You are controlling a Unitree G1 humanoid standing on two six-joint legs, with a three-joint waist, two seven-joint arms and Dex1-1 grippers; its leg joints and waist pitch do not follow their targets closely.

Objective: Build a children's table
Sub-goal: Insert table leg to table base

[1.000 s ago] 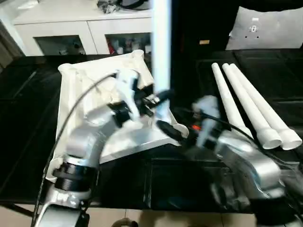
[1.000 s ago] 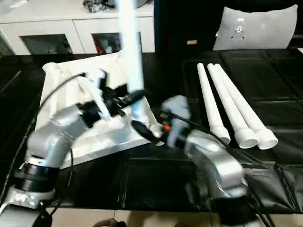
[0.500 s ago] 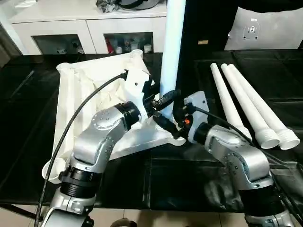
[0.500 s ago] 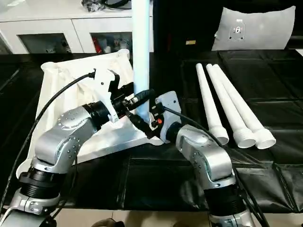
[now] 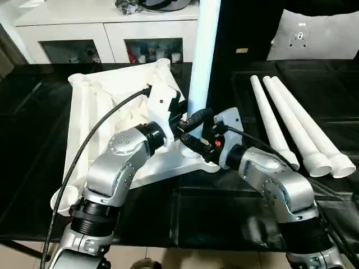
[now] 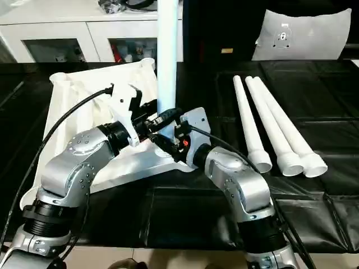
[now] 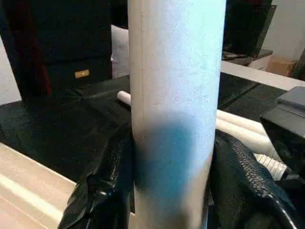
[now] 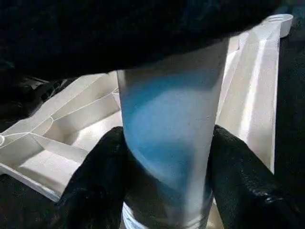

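Note:
The children's table top (image 5: 106, 106) lies upside down on the black surface, ribs up. One white leg (image 5: 203, 56) stands upright in its near right corner socket. My left gripper (image 5: 193, 120) is shut on this leg just above the socket; its black fingers (image 7: 107, 191) press both sides of the leg (image 7: 176, 95). My right gripper (image 5: 203, 140) holds the same leg lower down from the right, fingers (image 8: 95, 181) hugging the leg (image 8: 167, 133) on either side. Three more legs (image 5: 291, 120) lie side by side on the right.
A white cabinet with glass doors (image 5: 106, 39) stands behind the table top. A grey-white cushion (image 5: 317, 36) leans at the back right. A black cable runs from my left arm over the table top. The near edge of the black surface is close to my forearms.
My right gripper has moved in to the upright leg and closed around its lower end. The left gripper has kept its hold, and the leg has stayed upright.

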